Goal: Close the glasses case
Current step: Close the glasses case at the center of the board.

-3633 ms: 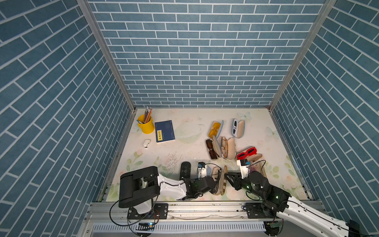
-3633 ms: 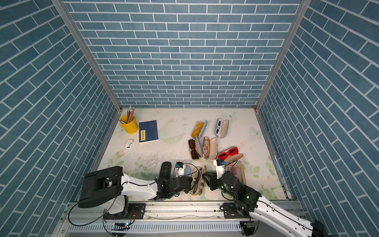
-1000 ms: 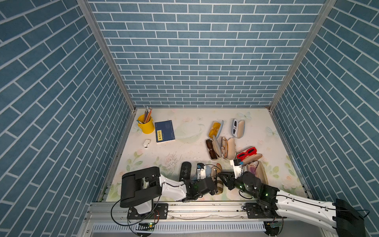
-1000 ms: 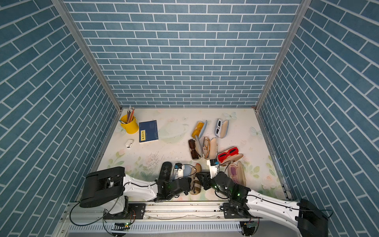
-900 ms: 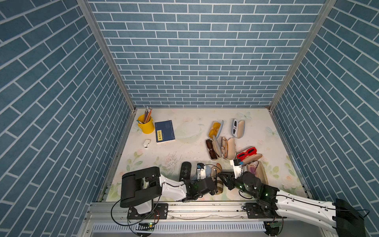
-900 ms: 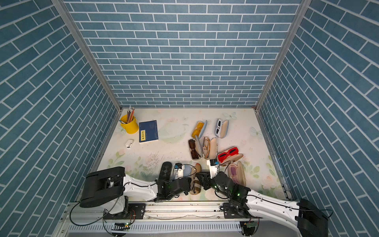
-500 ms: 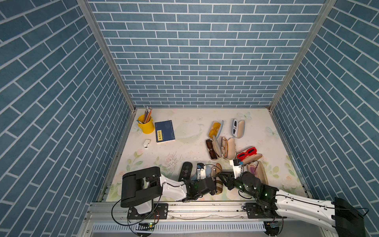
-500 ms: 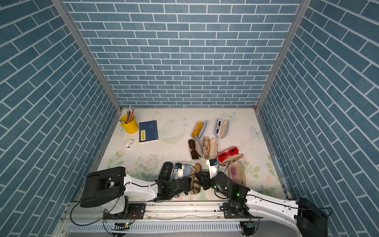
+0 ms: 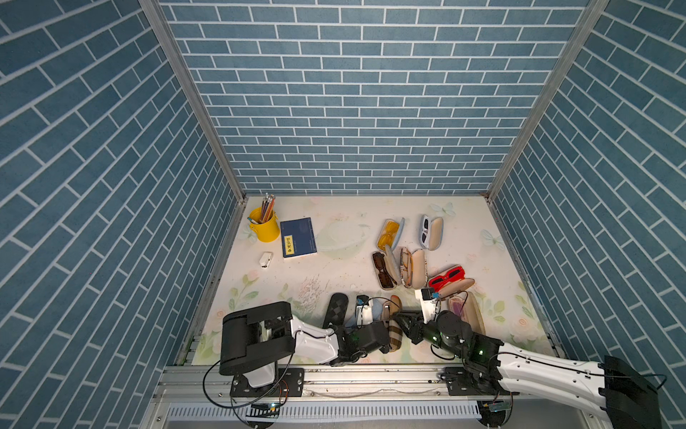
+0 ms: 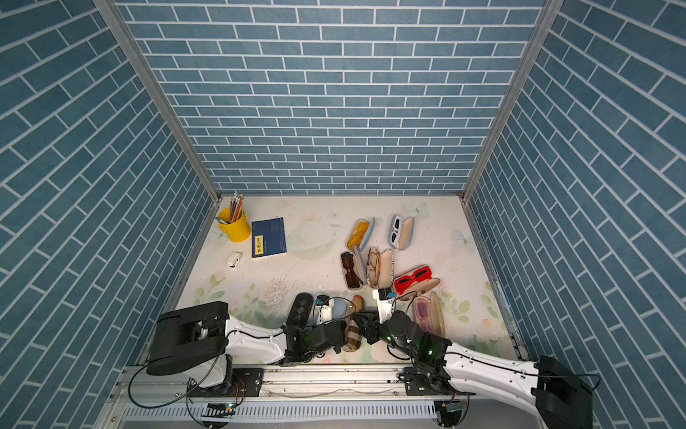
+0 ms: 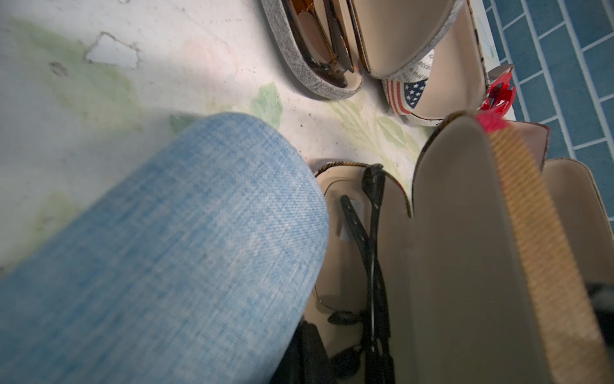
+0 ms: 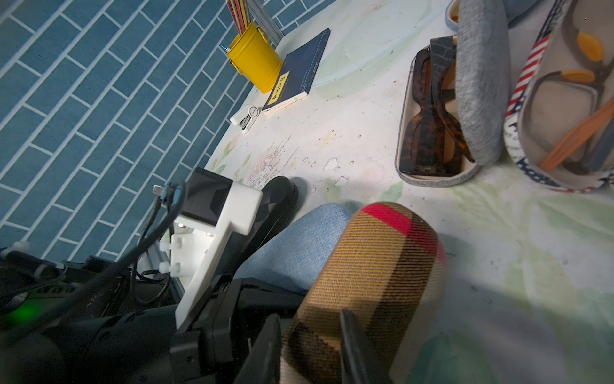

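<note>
Two grippers meet at the plaid glasses case (image 9: 394,333), which lies near the front edge of the table (image 9: 334,260), between the arms and just beside a blue denim case (image 11: 166,249). Case is part-closed: in the left wrist view its lid (image 11: 465,266), beige inside, stands roughly upright over the base, with black glasses (image 11: 372,252) folded in the base. On the right gripper (image 12: 312,337) the jaws are narrowly parted and the fingers (image 12: 352,342) straddle the lid's near end, which reads as a pinch on the lid. The left gripper (image 9: 386,336) is fully closed and sits against the case's side; whether it pinches anything cannot be told. It is likely bracing the base. Step in hand, by my reading: swinging the lid over. Next move calls for the right arm to carry the lid down its hinge arc onto the base, with the left arm stopping the base sliding and the temples clear of the rim — then a press to seat it.
</note>
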{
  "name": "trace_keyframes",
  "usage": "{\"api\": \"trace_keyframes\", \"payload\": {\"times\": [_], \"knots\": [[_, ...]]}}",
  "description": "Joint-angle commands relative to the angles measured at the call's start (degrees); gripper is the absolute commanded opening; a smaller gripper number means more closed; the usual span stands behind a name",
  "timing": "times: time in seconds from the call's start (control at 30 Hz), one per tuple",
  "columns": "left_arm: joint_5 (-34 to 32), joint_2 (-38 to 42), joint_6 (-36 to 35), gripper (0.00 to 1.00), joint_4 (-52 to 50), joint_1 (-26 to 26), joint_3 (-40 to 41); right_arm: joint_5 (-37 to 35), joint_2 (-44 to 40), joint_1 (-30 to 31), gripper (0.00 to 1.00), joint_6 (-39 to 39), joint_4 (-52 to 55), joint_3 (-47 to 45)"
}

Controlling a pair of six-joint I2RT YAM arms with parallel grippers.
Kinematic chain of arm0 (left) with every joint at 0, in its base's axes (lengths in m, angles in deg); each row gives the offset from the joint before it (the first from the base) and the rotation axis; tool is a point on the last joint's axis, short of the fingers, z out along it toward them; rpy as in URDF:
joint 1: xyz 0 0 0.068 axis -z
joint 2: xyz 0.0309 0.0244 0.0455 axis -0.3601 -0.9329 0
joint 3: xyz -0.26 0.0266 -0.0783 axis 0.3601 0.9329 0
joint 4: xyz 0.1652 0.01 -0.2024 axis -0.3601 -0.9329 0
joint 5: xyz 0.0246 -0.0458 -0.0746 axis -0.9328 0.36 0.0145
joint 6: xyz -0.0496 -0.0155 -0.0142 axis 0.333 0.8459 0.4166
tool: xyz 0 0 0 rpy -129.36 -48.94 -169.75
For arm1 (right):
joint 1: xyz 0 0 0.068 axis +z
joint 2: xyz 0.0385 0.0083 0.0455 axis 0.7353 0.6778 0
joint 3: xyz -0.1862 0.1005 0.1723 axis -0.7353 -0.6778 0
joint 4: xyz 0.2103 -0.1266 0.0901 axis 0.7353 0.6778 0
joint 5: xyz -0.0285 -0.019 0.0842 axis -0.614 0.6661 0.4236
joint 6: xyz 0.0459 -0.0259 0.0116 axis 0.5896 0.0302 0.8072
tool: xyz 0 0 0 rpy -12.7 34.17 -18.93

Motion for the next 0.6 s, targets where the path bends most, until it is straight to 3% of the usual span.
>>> {"api": "trace_keyframes", "payload": {"times": [0.0,0.57], "knots": [[1.74,-1.3,-0.49,0.07,2.17,0.54,0.18,1.64,1.86,0.76,0.3,1.75,5.53,-1.06],[1.57,-1.65,-0.33,0.07,2.43,0.65,0.04,1.57,3.89,1.05,0.3,1.62,4.14,-0.95]]}}
